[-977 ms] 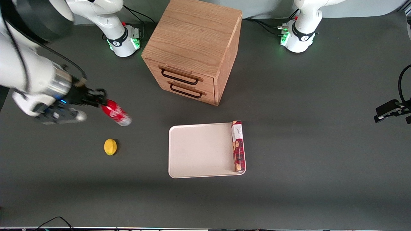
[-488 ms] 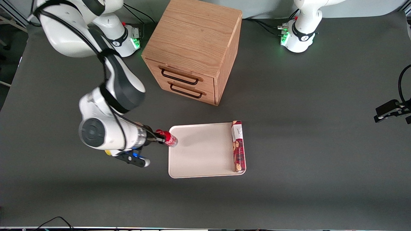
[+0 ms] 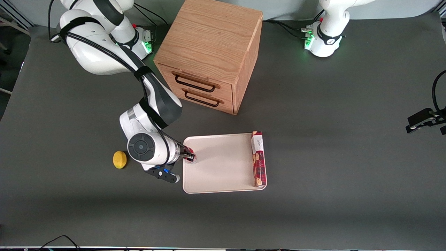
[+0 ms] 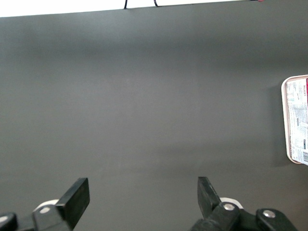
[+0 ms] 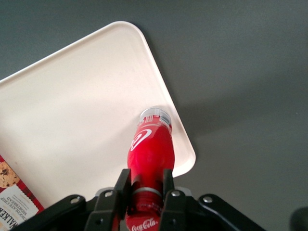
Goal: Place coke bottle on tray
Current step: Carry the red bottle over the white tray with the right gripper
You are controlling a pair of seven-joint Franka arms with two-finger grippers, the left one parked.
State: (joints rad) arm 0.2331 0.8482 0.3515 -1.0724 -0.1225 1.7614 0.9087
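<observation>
My right gripper [image 3: 188, 156] is shut on the coke bottle [image 3: 191, 159], a slim red bottle with white script. It hangs over the cream-white tray [image 3: 223, 174], just inside the rim at the working arm's end. In the right wrist view the fingers [image 5: 121, 185] clamp the neck below the red cap. The bottle [image 5: 150, 151] hangs upright from the gripper [image 5: 144, 185], its silvery base over the tray [image 5: 72, 110] close to a rounded corner. I cannot tell whether the base touches the tray.
A long red cookie box [image 3: 258, 158] lies along the tray's rim toward the parked arm's end. A yellow lemon [image 3: 120, 159] sits on the table beside my wrist. A wooden two-drawer cabinet [image 3: 209, 52] stands farther from the front camera than the tray.
My arm has carried the bottle from near the lemon's end of the table to the tray, and then moved it just inside the rim and lower.
</observation>
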